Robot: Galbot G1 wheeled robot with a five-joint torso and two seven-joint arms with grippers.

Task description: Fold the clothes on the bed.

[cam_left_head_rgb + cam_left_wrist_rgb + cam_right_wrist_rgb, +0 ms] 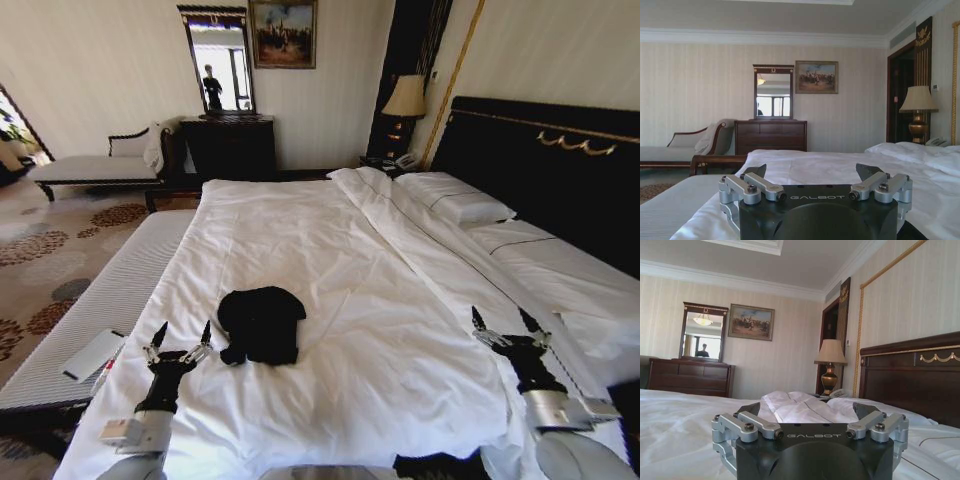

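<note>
Though crumpled, clothes (262, 323) lettering n/v

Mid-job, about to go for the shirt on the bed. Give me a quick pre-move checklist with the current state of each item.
1. Left gripper open and holding nothing: ok.
2. Right gripper open and holding nothing: ok.
3. Black T-shirt in plain sight on the white duvet: ok.
4. T-shirt spread flat for folding: not ok, it lies bunched in a heap.
5. Left gripper near the T-shirt: ok, just beside it, apart.
6. Right gripper near the T-shirt: not ok, it hangs well off toward the headboard side.
</note>
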